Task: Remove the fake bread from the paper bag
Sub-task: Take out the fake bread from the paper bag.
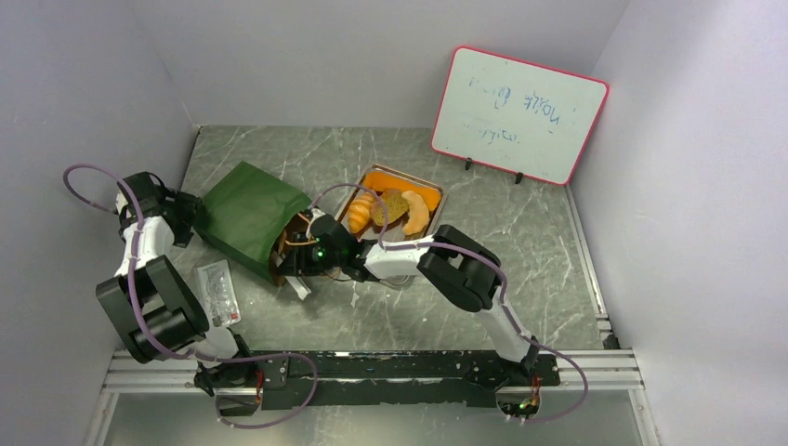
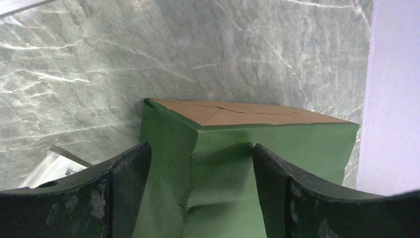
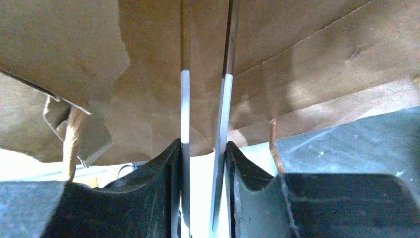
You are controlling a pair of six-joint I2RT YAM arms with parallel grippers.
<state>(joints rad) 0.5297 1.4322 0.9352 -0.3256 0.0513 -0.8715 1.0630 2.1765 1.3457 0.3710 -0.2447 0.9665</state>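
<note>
Green paper bag (image 1: 246,216) lies sideways on a marble table (image 1: 520,242), left pincer (image 2: 200,151) closing around its closed end, right pincer (image 3: 203,148) squeezing metal tongs (image 3: 184,99) inside its mouth; bread (image 1: 415,212) fills a nearby tray (image 1: 439,197).

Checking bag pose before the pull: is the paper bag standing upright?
No, the paper bag lies on its side on the table, mouth toward the right gripper.

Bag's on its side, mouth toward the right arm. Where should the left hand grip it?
The closed bottom end of the paper bag, coming from the left, opposite the mouth. Its folded corner there fits between the fingers of the left hand, and that leaves the mouth free for the right hand.
</note>
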